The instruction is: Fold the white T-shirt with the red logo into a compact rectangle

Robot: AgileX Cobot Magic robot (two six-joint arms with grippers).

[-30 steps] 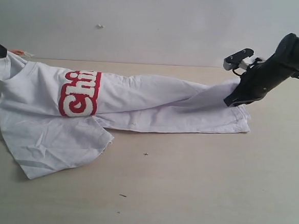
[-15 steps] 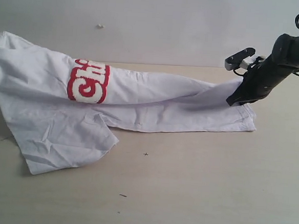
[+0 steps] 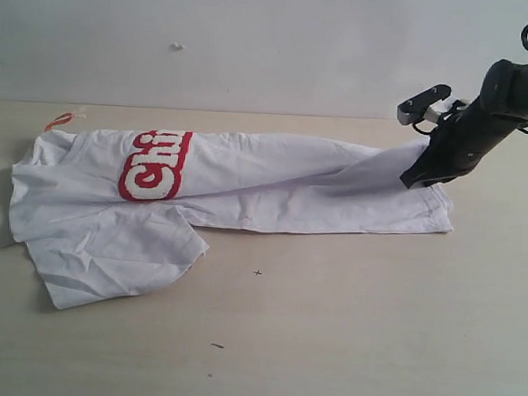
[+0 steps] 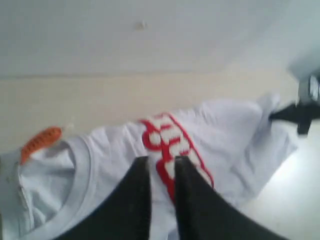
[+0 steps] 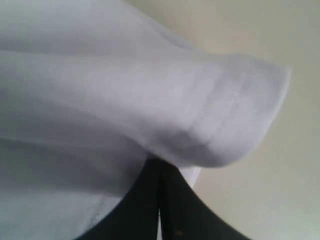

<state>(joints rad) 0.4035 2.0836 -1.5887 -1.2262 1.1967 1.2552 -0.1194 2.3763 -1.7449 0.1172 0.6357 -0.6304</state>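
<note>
In the exterior view, the white T-shirt (image 3: pixel 275 176), crumpled short-sleeved cotton, is spread lengthwise across the pale wooden surface (image 3: pixel 345 331). Its red logo (image 3: pixel 153 166), a red band with fuzzy white letters, can be read only as "Chi". A small orange neck tag (image 3: pixel 61 119) is seen at the view's left end. The hem end is held raised by the black right hand (image 3: pixel 417 175)

In the left wrist view, the black left hand (image 4: pixel 161 161) is seen nearly closed above the red logo (image 4: pixel 172 150), with a slim gap between its fingers and nothing gripped

In the right wrist view, the right hand (image 5: pixel 159 164) is shown pinched shut on a hemmed fold of the white T-shirt (image 5: pixel 125 100)
</note>
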